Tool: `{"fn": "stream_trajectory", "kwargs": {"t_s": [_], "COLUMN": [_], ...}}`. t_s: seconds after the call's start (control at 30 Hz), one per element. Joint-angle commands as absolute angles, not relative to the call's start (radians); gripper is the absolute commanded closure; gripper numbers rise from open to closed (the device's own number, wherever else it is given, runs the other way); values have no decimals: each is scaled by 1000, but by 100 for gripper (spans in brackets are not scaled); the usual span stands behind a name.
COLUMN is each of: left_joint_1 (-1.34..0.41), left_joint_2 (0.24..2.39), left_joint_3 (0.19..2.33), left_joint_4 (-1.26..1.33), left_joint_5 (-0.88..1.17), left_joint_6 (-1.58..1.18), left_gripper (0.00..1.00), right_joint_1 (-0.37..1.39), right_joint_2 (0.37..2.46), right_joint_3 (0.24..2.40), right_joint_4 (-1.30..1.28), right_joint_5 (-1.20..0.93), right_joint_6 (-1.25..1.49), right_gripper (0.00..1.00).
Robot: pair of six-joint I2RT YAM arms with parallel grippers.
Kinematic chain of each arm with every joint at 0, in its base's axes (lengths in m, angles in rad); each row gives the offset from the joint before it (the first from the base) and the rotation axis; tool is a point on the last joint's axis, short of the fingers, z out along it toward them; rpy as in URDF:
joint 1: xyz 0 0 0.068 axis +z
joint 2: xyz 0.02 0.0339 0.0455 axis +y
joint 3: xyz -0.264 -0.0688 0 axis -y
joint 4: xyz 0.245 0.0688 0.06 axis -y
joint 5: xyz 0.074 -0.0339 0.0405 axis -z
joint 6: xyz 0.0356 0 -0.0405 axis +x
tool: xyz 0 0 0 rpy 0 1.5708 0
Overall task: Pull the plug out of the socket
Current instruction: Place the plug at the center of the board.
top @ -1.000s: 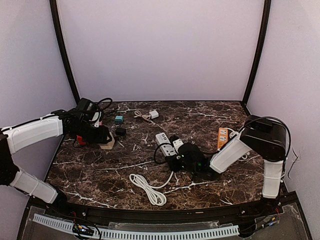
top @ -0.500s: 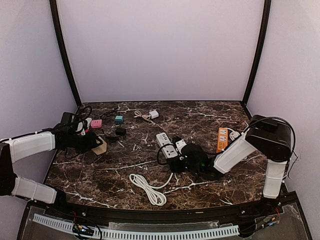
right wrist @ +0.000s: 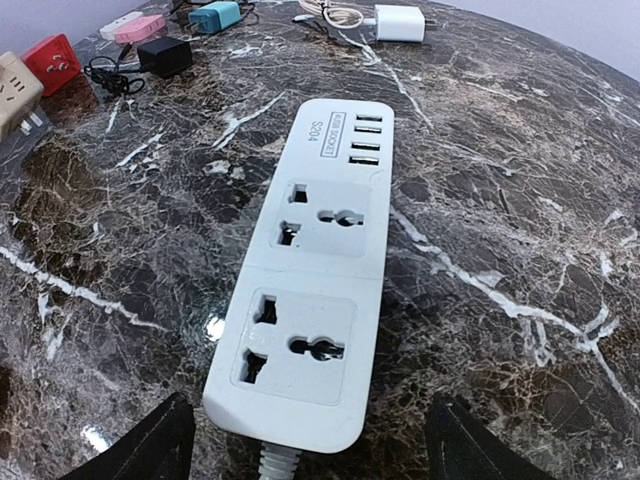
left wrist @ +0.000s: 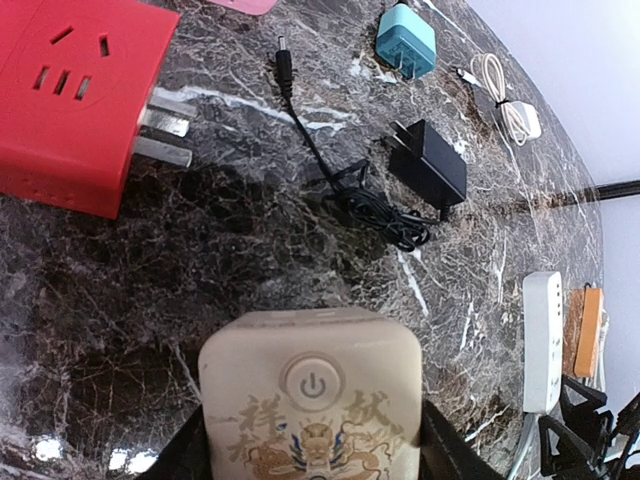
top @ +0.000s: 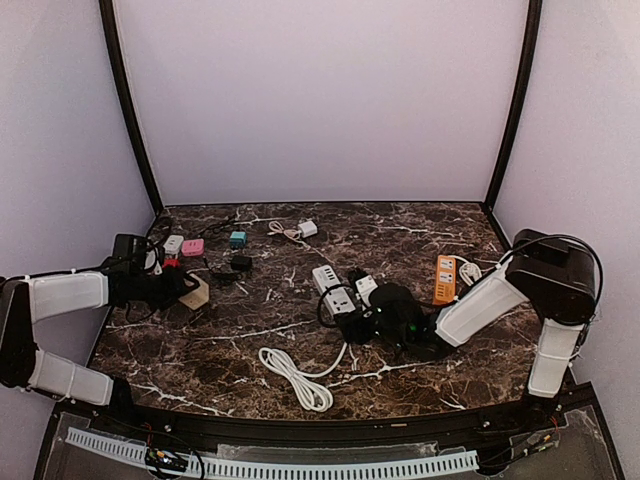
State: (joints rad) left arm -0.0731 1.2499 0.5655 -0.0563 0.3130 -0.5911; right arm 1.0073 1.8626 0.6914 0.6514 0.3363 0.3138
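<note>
My left gripper [left wrist: 315, 445] is shut on a beige cube socket [left wrist: 310, 385] with a power button and a dragon print, held low over the table; it also shows in the top view [top: 195, 293]. A red cube plug [left wrist: 75, 100] lies free just beyond it, its prongs pointing to the right. My right gripper [right wrist: 310, 450] is open, with its fingers [right wrist: 140, 445] on either side of the near end of a white power strip [right wrist: 310, 270]. The strip's outlets are all empty.
At the back left lie a teal adapter [left wrist: 406, 40], a black adapter with cord [left wrist: 430, 160], a pink adapter [top: 193, 246] and a white charger [top: 307, 228]. An orange power strip [top: 445, 277] lies at the right. A coiled white cable [top: 295, 375] lies near the front.
My left arm has drawn back to the left with the beige cube, and the red plug now lies apart from it. My right gripper has opened wider at the white strip.
</note>
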Motion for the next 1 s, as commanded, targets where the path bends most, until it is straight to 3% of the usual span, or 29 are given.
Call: {"fn": "stream_trajectory", "kwargs": {"t_s": [0.0, 0.17, 0.4, 0.53, 0.77, 0.97], "left_joint_1": [-48, -36, -33, -32, -29, -28], "left_joint_2": [1248, 1243, 1214, 1180, 1163, 1157], "left_joint_3": [531, 525, 506, 501, 508, 521], "left_joint_4": [-14, -30, -38, -66, -118, -162], "left_joint_5": [346, 336, 303, 266, 223, 189], "left_joint_6": [-602, -605, -627, -629, -621, -626], "left_gripper": [85, 73, 44, 35, 10, 8], "right_joint_1": [1002, 1002, 1002, 1000, 998, 996], "right_joint_2": [1843, 1829, 1797, 1792, 1793, 1791], "right_joint_3": [675, 675, 662, 653, 658, 658], "right_joint_4": [677, 672, 667, 672, 671, 666], "right_joint_5": [316, 312, 314, 316, 310, 309], "right_joint_6": [328, 327, 325, 328, 330, 328], "right_gripper": [21, 21, 21, 21, 20, 20]}}
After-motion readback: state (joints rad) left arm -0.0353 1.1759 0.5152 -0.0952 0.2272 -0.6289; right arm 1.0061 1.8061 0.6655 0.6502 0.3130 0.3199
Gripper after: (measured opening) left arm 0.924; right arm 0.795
